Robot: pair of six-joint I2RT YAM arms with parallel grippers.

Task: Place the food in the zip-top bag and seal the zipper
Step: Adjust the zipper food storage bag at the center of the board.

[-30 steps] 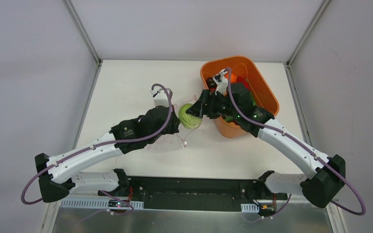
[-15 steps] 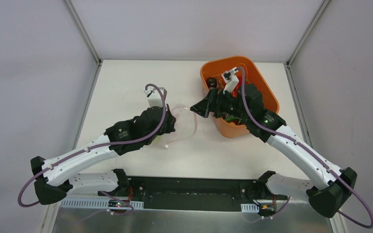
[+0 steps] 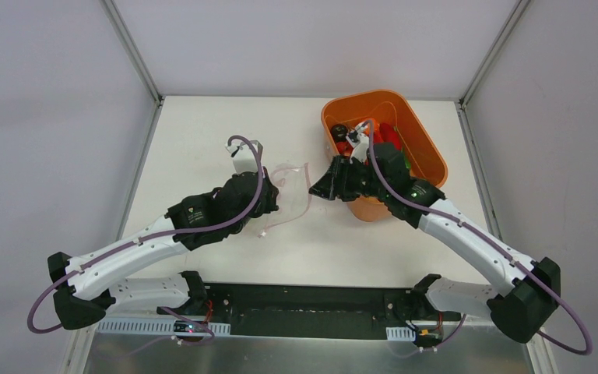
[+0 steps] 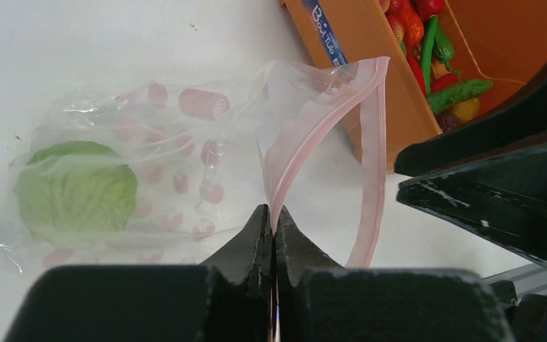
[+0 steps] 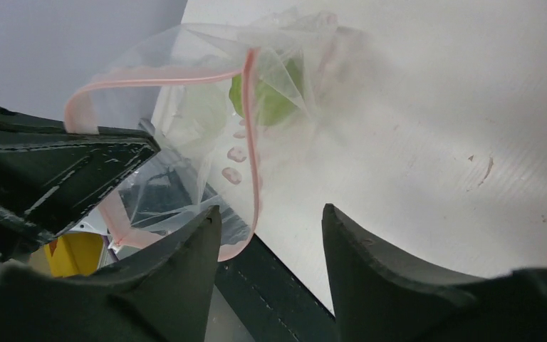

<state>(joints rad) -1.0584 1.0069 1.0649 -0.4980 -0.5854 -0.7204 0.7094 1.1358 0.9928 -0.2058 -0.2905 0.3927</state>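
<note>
While the left gripper [image 4: 271,214] pinches the zipper [image 4: 306,139] of the zip-top bag [image 4: 149,135] beside the orange tub [image 4: 360,78] (cabbage [image 4: 75,187] bagged), the right gripper [image 5: 271,214] gapes empty. Sealing step; next, likely grasp zipper edge.

The zip-top bag [image 4: 185,142] is clear with pink dots, its zipper [image 4: 288,153] pale pink. The piece [image 4: 75,185] inside is light green, the tub [image 4: 370,92] orange, its food [image 4: 441,78] red, green and yellow.

Gaping zip-top bag [image 4: 149,135] mouth facing spread jaws of right gripper [image 5: 269,214], gap between, orange tub [image 4: 370,85] close behind.
</note>
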